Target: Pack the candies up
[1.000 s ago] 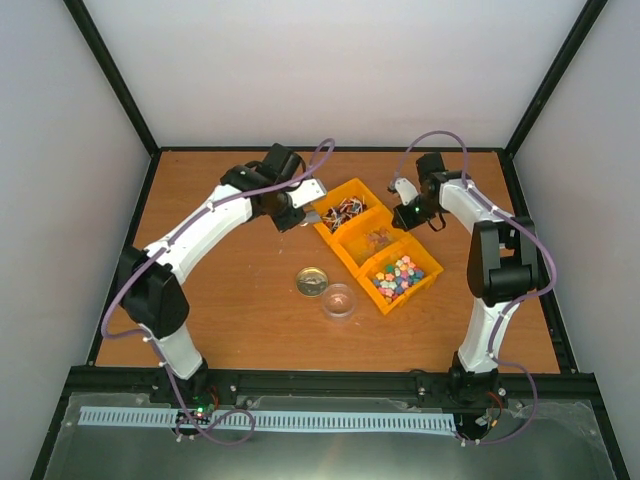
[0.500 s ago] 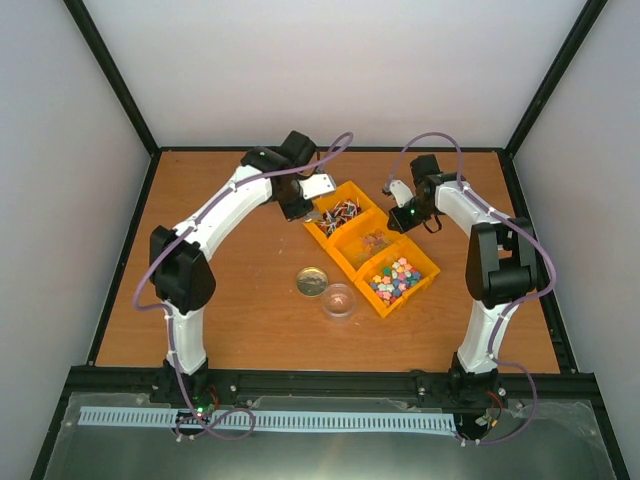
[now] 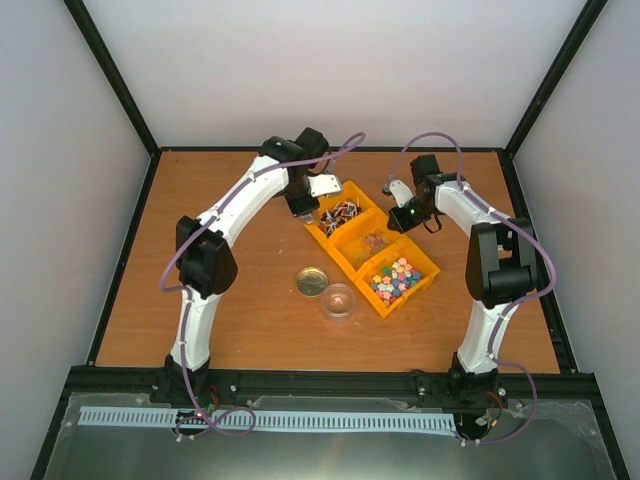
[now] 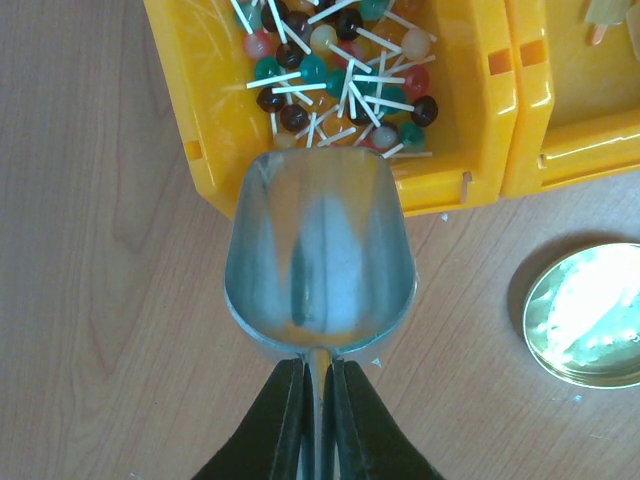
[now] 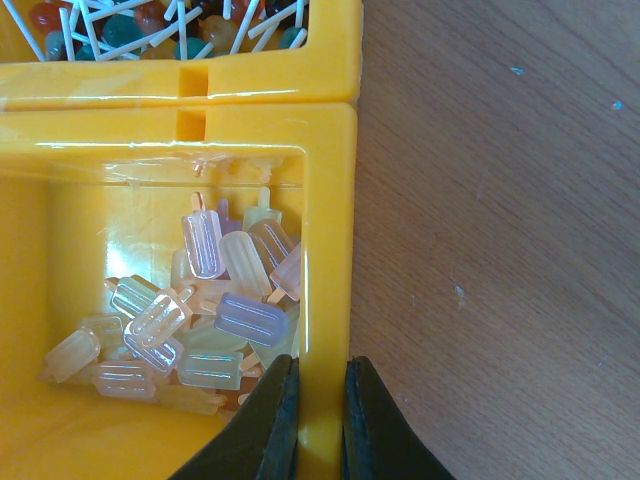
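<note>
Three joined yellow bins (image 3: 352,262) sit right of centre. The middle bin (image 5: 330,200) holds the candies (image 5: 215,305): small translucent popsicle-shaped pieces, pale orange, pink and lilac. They look brownish in the top view (image 3: 374,238). My left gripper (image 4: 318,400) is shut on the handle of a metal scoop (image 4: 320,260). The scoop is empty, with its lip at the outer wall of the lollipop bin (image 4: 200,120). In the top view the left gripper (image 3: 306,206) is at that bin's left corner. My right gripper (image 5: 320,400) is shut on the middle bin's wall, also seen from above (image 3: 400,216).
The far bin holds lollipops (image 4: 335,70) with white sticks. The near bin holds bright mixed candies (image 3: 397,276). A round metal lid (image 3: 312,281) and a small clear jar (image 3: 340,299) stand on the wooden table in front of the bins. Black frame posts border the table.
My left arm has swung back and to the right, bringing the scoop to the lollipop bin's left wall. The bins shifted slightly. The right gripper has kept its hold on the bin wall.
</note>
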Robot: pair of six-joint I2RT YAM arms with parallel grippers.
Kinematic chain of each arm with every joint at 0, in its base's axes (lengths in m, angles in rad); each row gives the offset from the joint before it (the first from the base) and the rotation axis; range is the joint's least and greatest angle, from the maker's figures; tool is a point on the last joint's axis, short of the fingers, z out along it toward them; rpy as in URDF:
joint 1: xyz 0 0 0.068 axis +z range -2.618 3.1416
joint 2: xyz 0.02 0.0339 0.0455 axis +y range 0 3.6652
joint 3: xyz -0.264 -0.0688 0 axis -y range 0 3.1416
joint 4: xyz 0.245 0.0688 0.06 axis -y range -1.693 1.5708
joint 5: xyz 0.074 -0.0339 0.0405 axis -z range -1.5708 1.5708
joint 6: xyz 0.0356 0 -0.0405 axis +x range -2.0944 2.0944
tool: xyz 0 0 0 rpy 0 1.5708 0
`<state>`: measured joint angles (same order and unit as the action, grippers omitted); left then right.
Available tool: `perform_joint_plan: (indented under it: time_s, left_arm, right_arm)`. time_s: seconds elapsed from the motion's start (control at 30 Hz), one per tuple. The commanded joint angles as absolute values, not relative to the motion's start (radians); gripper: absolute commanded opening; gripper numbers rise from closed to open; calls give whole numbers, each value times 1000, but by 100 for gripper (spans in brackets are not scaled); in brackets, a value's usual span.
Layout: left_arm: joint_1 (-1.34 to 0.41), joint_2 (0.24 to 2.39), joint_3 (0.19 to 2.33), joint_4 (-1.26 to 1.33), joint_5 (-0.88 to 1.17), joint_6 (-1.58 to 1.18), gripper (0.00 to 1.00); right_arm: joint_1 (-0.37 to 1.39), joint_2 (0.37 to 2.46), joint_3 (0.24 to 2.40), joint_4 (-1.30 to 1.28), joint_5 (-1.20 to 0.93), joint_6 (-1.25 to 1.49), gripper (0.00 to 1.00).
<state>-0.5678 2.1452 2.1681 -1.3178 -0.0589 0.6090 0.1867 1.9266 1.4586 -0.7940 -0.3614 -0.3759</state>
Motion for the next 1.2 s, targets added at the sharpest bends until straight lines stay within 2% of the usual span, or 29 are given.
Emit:
perform_joint_plan:
  time_s: [0.0,0.13,0.3,0.77,1.17]
  left_arm:
    - [-581,2199,2266,-1391,-89,646,1]
    - [-586,2253,2317,-1404,-83,648,1]
    - [-586,2268,2281,-1358,-70,643,1]
    - [-536,2057,1712,-787,114,599,1]
    - [-483,2001,1496,-399,323,504,1]
  right_arm:
    - [202,1893,1454,-764,-379,-357,3]
    - [204,1894,1457,-762,-382,-357,3]
    - [204,1899,1454,-763,-384,-360,3]
    - [206,1900,1453,-760,-392,-366,3]
    - [204,1918,1456,-764,-385,-366,3]
